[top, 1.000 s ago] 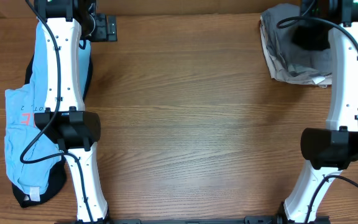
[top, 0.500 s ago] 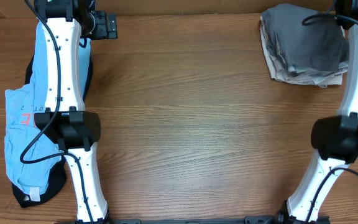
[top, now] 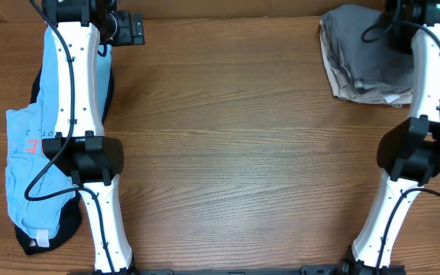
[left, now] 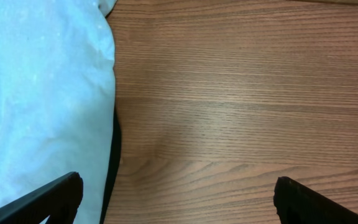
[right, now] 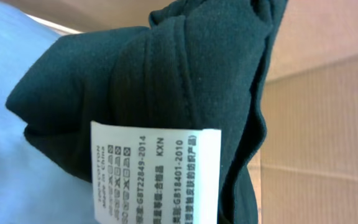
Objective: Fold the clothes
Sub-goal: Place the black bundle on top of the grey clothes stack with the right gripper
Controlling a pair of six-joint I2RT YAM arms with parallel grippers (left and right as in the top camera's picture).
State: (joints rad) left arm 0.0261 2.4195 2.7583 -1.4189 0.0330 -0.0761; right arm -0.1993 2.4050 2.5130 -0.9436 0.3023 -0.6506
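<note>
Right tool (top: 397,11): pressed together at the far right corner, pinching a bunched fold of a very dark green garment above the dark grey one (top: 369,46); cloth hides its fingers in the wrist view.
Dark grey garment: far right of the counter (top: 243,153), lying on a beige garment (top: 333,72); the dark green garment's white care label (right: 154,177) faces the wrist camera.
Left tool (left: 179,208): spread wide over bare wood at the far left, just beside the light blue garment (top: 25,172).
Light blue garment: along the left edge, lying over a black garment (top: 66,228).
</note>
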